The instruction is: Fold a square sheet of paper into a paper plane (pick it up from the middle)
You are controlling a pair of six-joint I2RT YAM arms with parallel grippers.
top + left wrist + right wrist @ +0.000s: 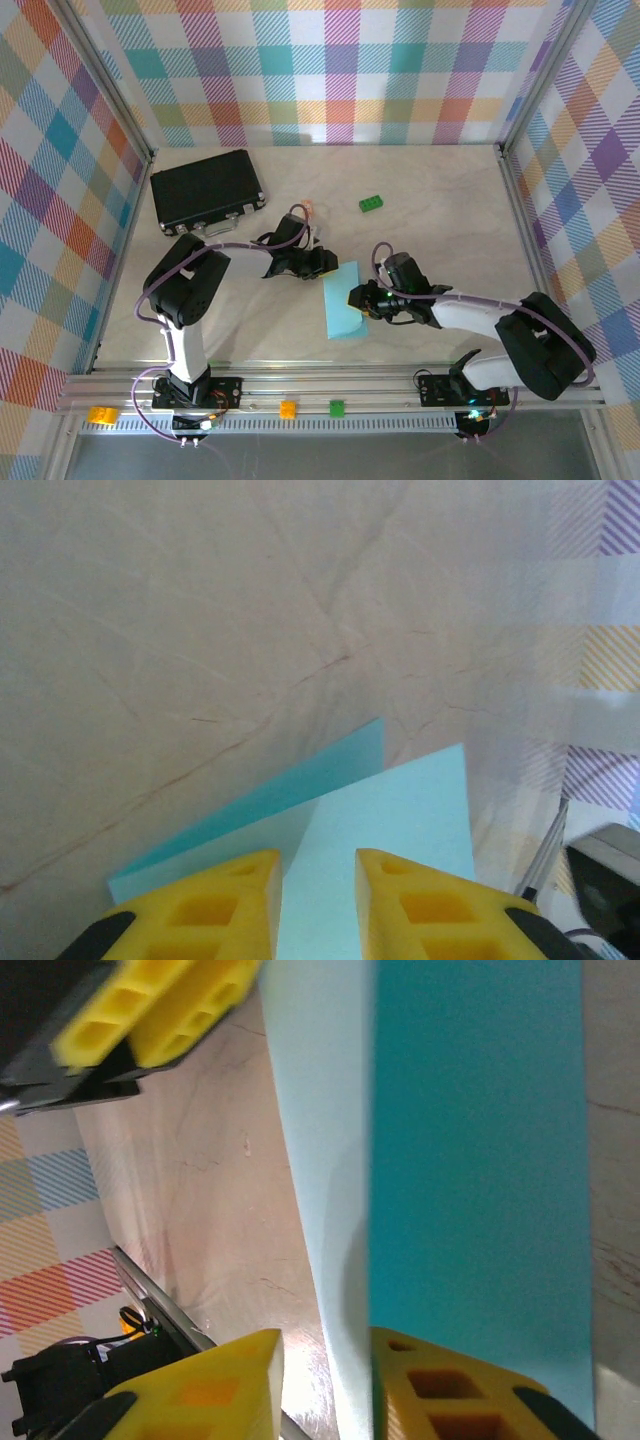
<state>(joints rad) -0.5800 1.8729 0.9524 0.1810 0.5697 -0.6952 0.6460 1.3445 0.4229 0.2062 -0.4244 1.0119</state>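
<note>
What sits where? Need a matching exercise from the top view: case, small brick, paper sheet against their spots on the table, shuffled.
Things:
1. case
2. small brick
3. sheet of paper

Places:
A. middle, nearer the front edge
B. far left corner
C. far side, right of the case

Pairs: 1-B, 2-C, 3-A

Black case [206, 190], green brick [371, 203]
</note>
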